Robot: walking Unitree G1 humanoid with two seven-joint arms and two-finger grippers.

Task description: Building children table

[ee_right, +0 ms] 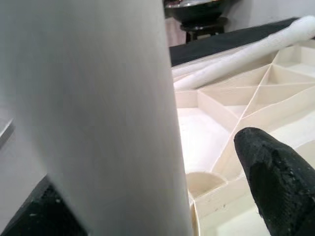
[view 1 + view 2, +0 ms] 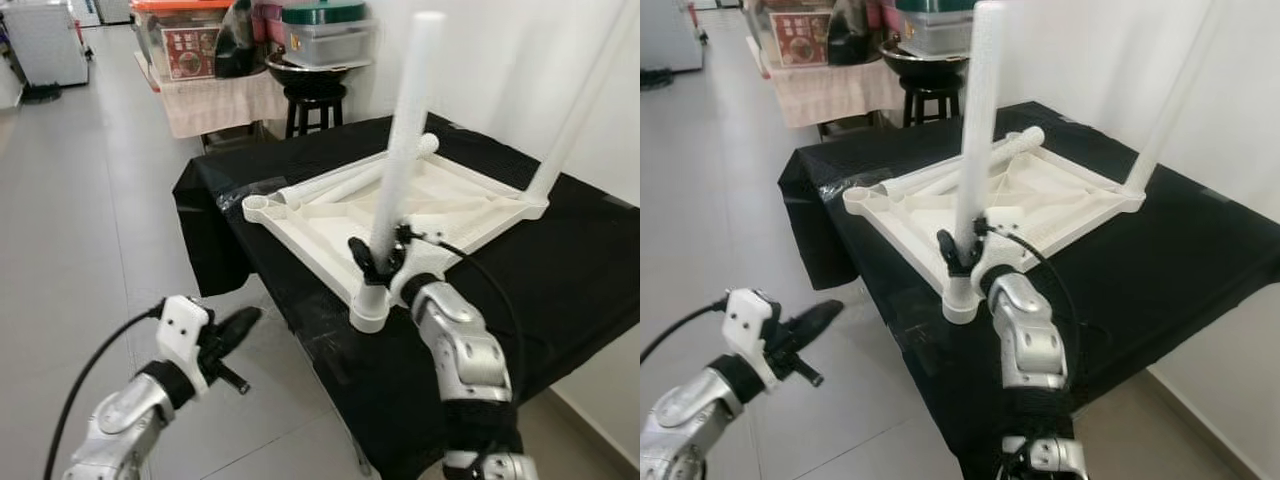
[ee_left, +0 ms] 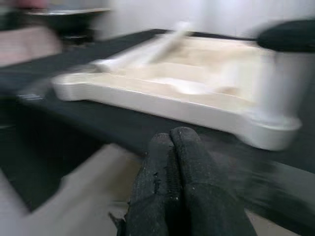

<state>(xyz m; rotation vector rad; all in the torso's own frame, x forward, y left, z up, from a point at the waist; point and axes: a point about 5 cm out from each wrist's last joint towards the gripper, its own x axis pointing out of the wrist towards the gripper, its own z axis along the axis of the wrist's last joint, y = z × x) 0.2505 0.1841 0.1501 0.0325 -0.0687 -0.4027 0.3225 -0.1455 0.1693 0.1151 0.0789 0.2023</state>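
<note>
left wrist view blurred, far table leg (image 2: 585, 100) cut off at top edge, shelf clutter (image 2: 250, 35) cropped

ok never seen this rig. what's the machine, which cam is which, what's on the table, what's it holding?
It is a humanoid robot with two silver arms, each ending in two black fingers. Two pictures come from its head, looking down; the other two come from cameras on its wrists.

On the black-covered table lies an upside-down white children's tabletop. Two legs stand upright in its corners, and loose legs lie across it.

The right gripper is open around the near upright leg. The left gripper is shut and empty, over the floor.
</note>
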